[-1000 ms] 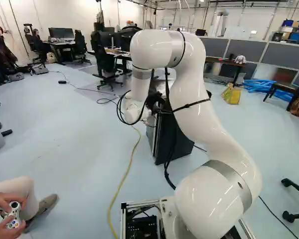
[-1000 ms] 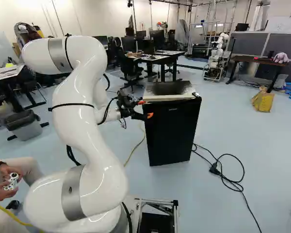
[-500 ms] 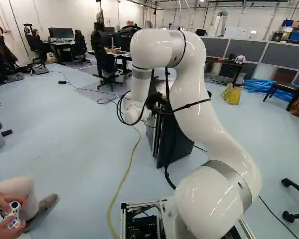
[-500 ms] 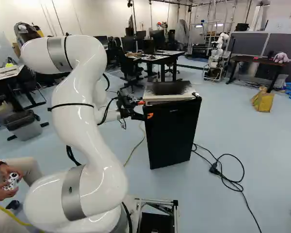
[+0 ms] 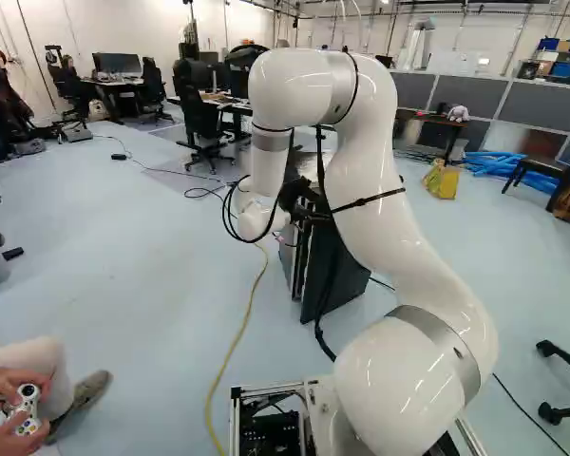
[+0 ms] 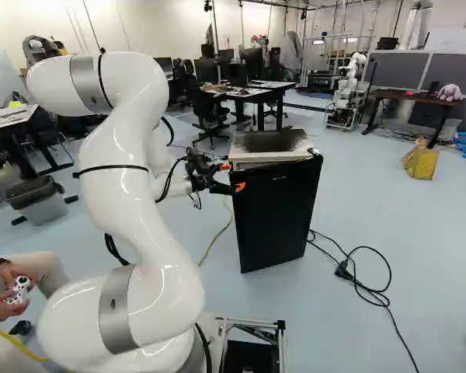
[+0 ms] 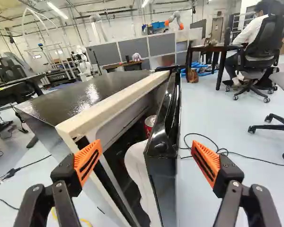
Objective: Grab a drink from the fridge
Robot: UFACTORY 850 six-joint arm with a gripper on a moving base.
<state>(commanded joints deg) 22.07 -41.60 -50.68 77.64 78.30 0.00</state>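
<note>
Jaws are spread wide, nothing gripped; the ajar fridge door (image 7: pixel 164 189) might be pushed shut if caught by an orange pad (image 7: pixel 206 161).

Robotics lab, another robot (image 6: pixel 347 92), desks (image 6: pixel 252 92), office chairs (image 5: pixel 201 109)

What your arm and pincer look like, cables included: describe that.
The arm is glossy white and rounded, with silver-grey bands and thin black straps; black cables run beside it. The pincer is black, with two fingers carrying orange pads with dark slots.
</note>
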